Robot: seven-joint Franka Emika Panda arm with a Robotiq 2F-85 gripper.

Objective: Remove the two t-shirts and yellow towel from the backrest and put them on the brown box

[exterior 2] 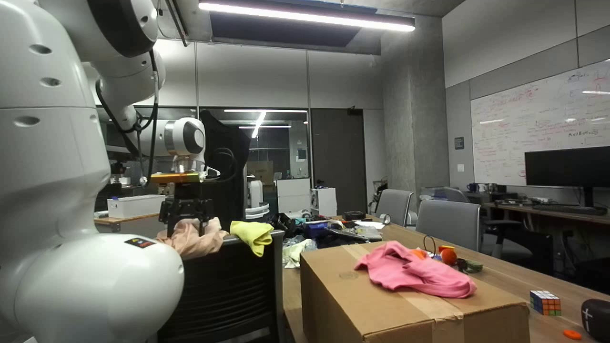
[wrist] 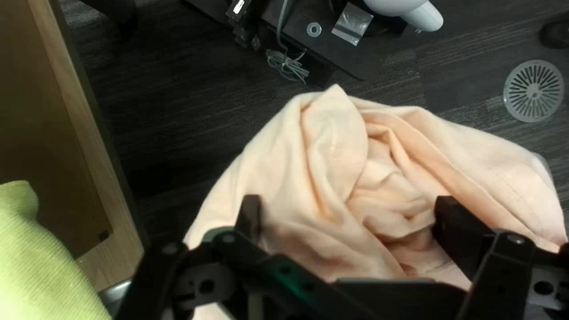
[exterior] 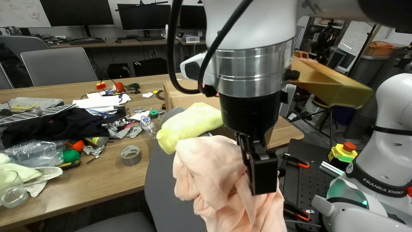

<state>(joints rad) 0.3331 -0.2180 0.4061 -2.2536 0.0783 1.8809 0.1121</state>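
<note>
A peach t-shirt (exterior: pixel 209 167) lies bunched over the top of the grey chair backrest (exterior: pixel 162 183). It also shows in an exterior view (exterior 2: pixel 190 245) and the wrist view (wrist: pixel 333 142). A yellow towel (exterior: pixel 191 124) hangs on the backrest beside it, and shows at the lower left of the wrist view (wrist: pixel 35 271). A pink t-shirt (exterior 2: pixel 410 271) lies on top of the brown box (exterior 2: pixel 333 290). My gripper (wrist: pixel 346 206) points down at the peach t-shirt, fingers wide apart, with folds of cloth between them. The fingertips reach into the cloth in an exterior view (exterior 2: pixel 186 231).
The brown box stands on a wooden table (exterior: pixel 128 180), close to the backrest. The table holds a tape roll (exterior: pixel 131 155), a plastic bottle (exterior: pixel 148 125), black cloth (exterior: pixel 58 125) and a puzzle cube (exterior 2: pixel 545 303). An emergency stop (exterior: pixel 342 153) sits by the robot base.
</note>
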